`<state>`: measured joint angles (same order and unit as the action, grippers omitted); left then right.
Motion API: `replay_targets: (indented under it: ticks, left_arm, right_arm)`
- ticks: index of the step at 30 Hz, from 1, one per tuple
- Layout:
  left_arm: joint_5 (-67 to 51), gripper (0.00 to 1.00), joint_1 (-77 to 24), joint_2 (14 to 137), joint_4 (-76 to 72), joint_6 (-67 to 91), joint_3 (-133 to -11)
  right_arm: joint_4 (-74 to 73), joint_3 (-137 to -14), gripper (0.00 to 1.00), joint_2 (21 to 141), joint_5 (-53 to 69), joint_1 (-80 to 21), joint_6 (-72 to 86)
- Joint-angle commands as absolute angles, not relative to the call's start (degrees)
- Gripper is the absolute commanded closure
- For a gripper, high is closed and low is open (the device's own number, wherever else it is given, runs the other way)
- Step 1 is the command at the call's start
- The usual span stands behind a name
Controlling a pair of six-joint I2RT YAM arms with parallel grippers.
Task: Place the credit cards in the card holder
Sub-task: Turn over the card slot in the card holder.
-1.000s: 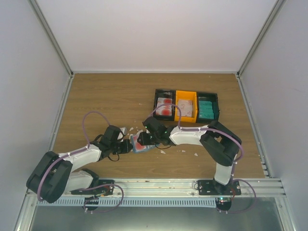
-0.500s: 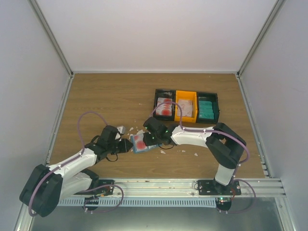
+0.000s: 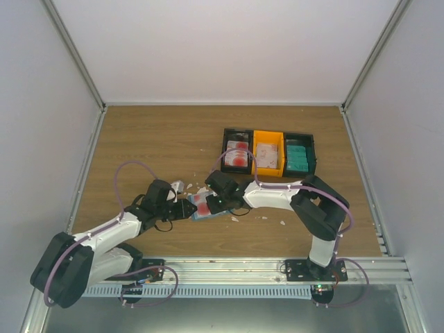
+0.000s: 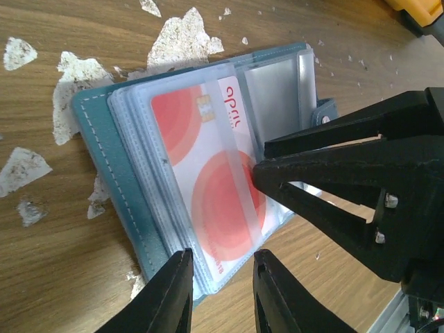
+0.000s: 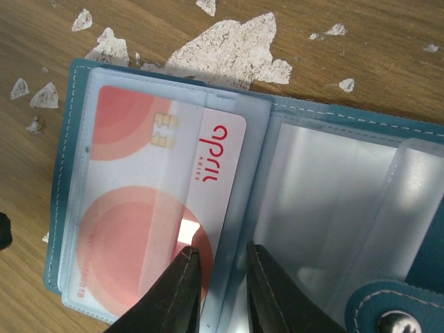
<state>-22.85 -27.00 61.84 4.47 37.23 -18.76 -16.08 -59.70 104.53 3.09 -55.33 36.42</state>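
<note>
1. Overhead, both arms reach in across the brown wood-grain table (image 3: pixel 152 146), and their hands meet just left of the frame's centre.
2. Between them lies the flat teal-blue card holder (image 4: pixel 97 139), open on the table, its clear plastic sleeves fanned out.
3. A white credit card with red circles (image 5: pixel 139 208) lies in the top sleeve, with its chip toward the upper left of the right wrist view. The strip with the red lettering looks brighter, apparently past the sleeve's edge.
4. The left hand (image 4: pixel 220 260) shows at the bottom of its own view. Its two black fingers stand a little apart over the lower edge of the sleeves, with nothing clamped between them.
5. The right hand (image 5: pixel 220 250) comes in from the right of the left wrist view, its pointed tips down at the card's long edge. In its own view a narrow gap separates the fingers, and the card's long edge shows between them.
6. The holder's snap tab with a metal stud (image 5: pixel 388 316) sits at the lower right of the right wrist view.
7. Up and right of centre overhead is a black-and-orange three-compartment tray (image 3: pixel 269 133). A red-blotched stack (image 3: pixel 237 155) sits in its left compartment, a pale stack (image 3: pixel 268 157) in the orange middle and a teal stack (image 3: pixel 299 158) on the right.
8. Irregular white scraps (image 5: pixel 232 52) litter the wood around the holder's upper edge.
</note>
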Motion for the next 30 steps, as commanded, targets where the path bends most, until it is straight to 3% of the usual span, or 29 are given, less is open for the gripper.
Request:
replay_targets:
  ticks: [1,6,16,24,30]
  left_arm:
    - [-24.8,0.72,-27.2,63.4,0.1,37.8,-18.8]
    - [-25.1,0.72,-27.2,65.1,-2.4,37.8,-18.4]
    - [-26.1,0.73,-27.2,68.1,-4.8,37.7,-18.2]
    - [-25.5,0.83,-27.1,67.6,-4.3,37.5,-18.5]
    - [-24.2,0.84,-27.1,65.7,-2.8,37.2,-18.9]
  right_arm:
    - [-18.2,-60.1,0.83,107.2,3.1,-56.0,35.1]
    - [-18.8,-59.9,0.91,107.8,1.9,-56.0,35.9]
    - [-16.2,-58.5,0.94,108.7,3.4,-56.0,37.1]
    - [-16.0,-58.0,0.95,108.6,3.5,-56.0,37.6]
    - [-15.6,-57.8,0.96,108.4,3.5,-55.9,37.9]
